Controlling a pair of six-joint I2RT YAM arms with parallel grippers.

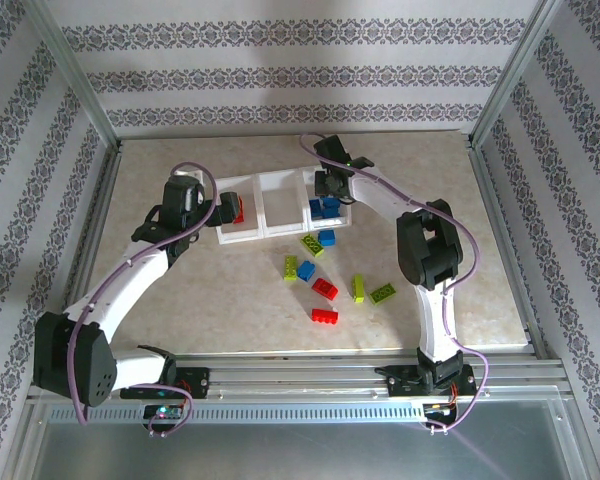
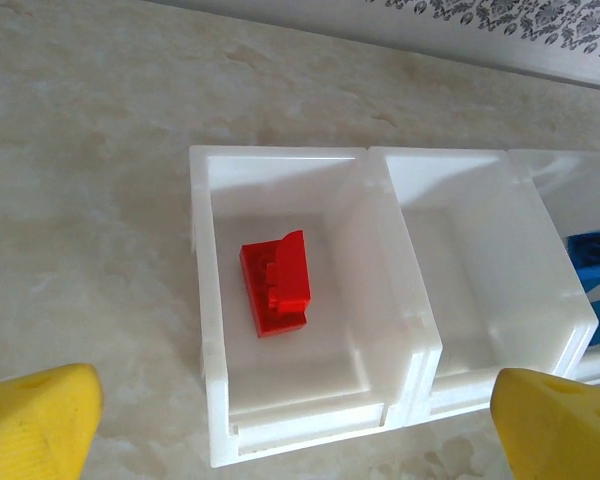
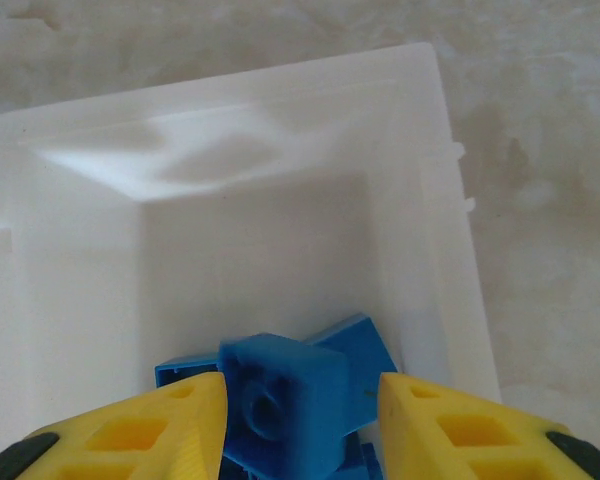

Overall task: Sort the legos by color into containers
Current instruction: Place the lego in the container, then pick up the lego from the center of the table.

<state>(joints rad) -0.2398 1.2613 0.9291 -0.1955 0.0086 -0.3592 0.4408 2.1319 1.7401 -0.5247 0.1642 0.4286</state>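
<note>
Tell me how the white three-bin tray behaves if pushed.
Probably slides easily: the tray looks thin-walled and sits on a smooth table. Likely moves as one piece, its bins being joined. Unlikely to tip, being low and wide.

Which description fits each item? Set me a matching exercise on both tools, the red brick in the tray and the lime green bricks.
Items:
1. left tool
2. right tool
3. red brick
4. lime green bricks

Descriptions:
A. loose on the table, on the near side of the tray
B. over the right bin, blue brick between its fingers
C. wide open above the left bin
D. lying inside the left bin

Pairs: 1-C, 2-B, 3-D, 4-A
</note>
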